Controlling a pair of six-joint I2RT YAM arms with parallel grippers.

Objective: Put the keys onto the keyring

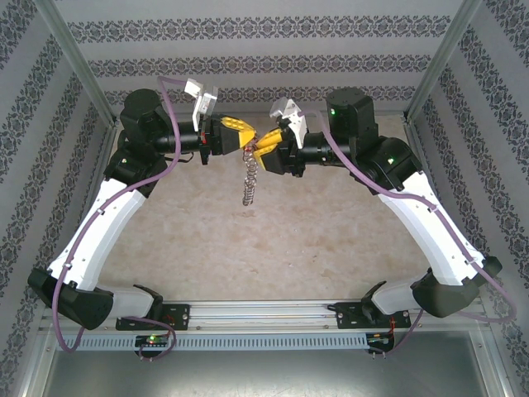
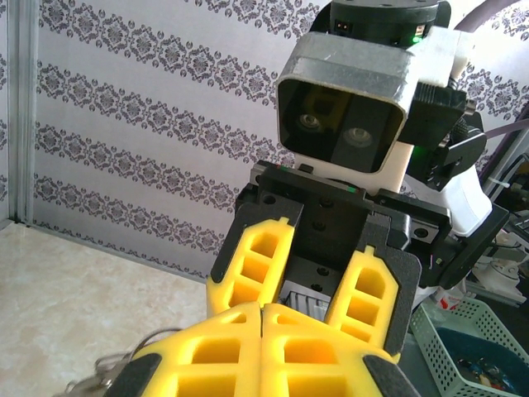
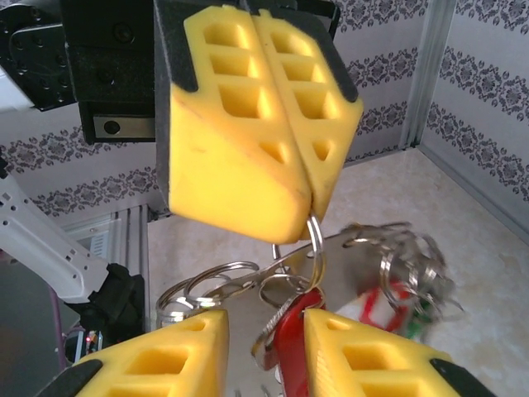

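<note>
Threading step: left gripper [image 3: 310, 217] clamps the keyring [image 3: 316, 248], right gripper [image 3: 266, 321] stands parted around a red key [image 3: 293, 332], likely needing finer alignment.

No readable text (patterned wallpaper only)

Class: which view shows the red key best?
Right wrist: the red key hangs large between the right gripper's fingers. From the top it is too small to tell in the dangling bunch; left wrist catches blurred rings.
</note>
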